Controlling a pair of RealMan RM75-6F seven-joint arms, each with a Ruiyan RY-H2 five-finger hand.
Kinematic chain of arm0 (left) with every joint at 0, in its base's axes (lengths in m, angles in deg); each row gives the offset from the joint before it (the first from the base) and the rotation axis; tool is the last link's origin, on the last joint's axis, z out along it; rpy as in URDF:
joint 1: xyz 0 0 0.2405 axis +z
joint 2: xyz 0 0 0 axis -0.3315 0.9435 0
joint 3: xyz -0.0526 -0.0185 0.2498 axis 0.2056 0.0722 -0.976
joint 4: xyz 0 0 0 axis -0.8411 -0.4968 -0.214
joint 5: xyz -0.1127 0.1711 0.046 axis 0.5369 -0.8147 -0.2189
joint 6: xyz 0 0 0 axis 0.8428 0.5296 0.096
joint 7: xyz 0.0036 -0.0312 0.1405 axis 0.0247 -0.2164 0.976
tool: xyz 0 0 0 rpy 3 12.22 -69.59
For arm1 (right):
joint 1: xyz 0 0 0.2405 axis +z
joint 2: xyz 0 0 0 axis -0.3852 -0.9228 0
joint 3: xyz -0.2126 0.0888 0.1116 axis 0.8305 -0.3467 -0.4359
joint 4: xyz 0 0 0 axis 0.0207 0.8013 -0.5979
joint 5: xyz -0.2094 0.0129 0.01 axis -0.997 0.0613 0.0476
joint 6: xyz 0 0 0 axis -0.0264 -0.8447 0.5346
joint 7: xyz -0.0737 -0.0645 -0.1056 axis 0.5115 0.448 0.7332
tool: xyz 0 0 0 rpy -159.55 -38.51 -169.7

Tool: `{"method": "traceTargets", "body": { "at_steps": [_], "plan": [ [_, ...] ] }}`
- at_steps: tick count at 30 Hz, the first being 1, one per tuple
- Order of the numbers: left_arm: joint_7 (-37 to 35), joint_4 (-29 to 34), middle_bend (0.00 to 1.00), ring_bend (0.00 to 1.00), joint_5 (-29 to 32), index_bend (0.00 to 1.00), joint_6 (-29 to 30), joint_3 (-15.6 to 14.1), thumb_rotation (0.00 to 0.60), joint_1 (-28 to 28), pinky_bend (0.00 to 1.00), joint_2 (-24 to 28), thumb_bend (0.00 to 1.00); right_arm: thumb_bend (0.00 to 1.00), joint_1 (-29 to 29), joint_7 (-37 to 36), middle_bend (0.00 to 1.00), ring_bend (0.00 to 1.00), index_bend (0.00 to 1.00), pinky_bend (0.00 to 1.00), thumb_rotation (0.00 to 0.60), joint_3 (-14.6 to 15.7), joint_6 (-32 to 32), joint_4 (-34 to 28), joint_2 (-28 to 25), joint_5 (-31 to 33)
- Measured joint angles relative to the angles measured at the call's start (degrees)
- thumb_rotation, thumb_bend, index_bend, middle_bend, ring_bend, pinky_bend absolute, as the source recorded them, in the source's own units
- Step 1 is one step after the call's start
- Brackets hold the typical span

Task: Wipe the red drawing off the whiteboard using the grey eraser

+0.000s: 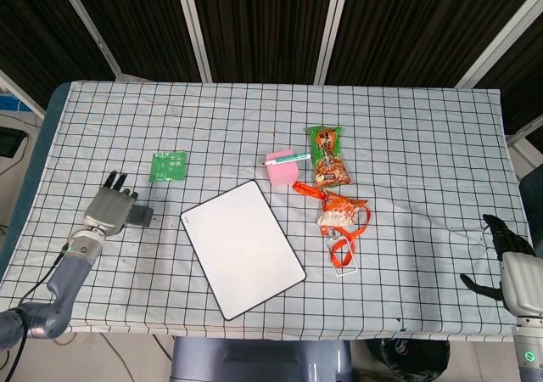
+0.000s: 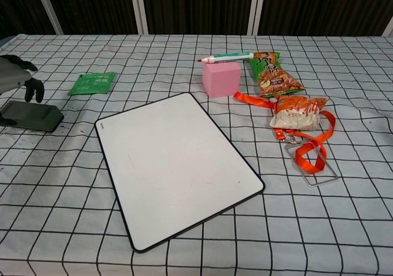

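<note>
The whiteboard (image 1: 243,248) (image 2: 175,165) lies tilted at the table's middle front, and its surface shows white with faint red marks. The grey eraser (image 1: 141,216) (image 2: 32,116) lies flat on the cloth left of the board. My left hand (image 1: 111,206) (image 2: 17,80) is over its left end and has let go of it, with the thumb at the near side and the fingers arched above. My right hand (image 1: 506,248) hangs at the table's front right corner, fingers apart and holding nothing; the chest view does not show it.
A green packet (image 1: 169,165) (image 2: 92,83) lies behind the eraser. Right of the board are a pink block (image 1: 282,171) (image 2: 221,78) with a marker (image 2: 225,57) on top, two snack bags (image 2: 274,73) (image 2: 298,112) and an orange lanyard (image 2: 312,147).
</note>
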Motion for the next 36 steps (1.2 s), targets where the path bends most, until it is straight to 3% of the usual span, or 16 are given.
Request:
{"method": "traceTargets", "body": {
  "at_steps": [6,14,20,25,30,36],
  "plan": [
    [4.56,4.22,0.22,0.00,2.80,0.15,0.73,0.48,0.600,-0.48,0.00,1.87,0.12,0.19,-0.04,0.07,0.12,0.20,0.05,0.21,0.600,0.00,-0.08,-0.01,0.01,-0.01],
    [4.72,14.00,0.12,0.00,1.67,0.10,6.18,2.29,0.600,0.06,0.00,6.78,0.11,0.19,-0.02,0.20,0.12,0.20,0.05,0.21,0.600,-0.04,-0.05,-0.02,0.07,0.10],
    [3.92,25.15,0.07,0.00,-4.01,0.03,13.72,2.71,0.600,2.45,0.00,13.17,0.11,0.19,-0.05,0.21,0.12,0.20,0.05,0.21,0.600,-0.04,-0.10,-0.07,0.05,0.11],
    [2.78,32.70,0.05,0.00,-11.34,0.00,20.80,1.03,0.600,6.93,0.00,18.57,0.11,0.19,-0.10,0.20,0.12,0.20,0.05,0.21,0.600,-0.01,-0.24,-0.02,0.06,-0.05],
    [-1.47,34.70,0.02,0.00,-17.43,0.00,26.40,-1.25,0.600,12.37,0.00,21.15,0.10,0.19,-0.11,0.01,0.12,0.20,0.05,0.21,0.600,0.02,-0.29,0.05,0.04,-0.19],
    [-11.37,32.47,0.02,0.00,-26.13,0.00,31.11,-4.24,0.600,17.70,0.00,22.40,0.10,0.19,-0.11,-0.12,0.12,0.20,0.05,0.21,0.600,0.03,-0.36,0.12,0.05,-0.34]
  ]
}}
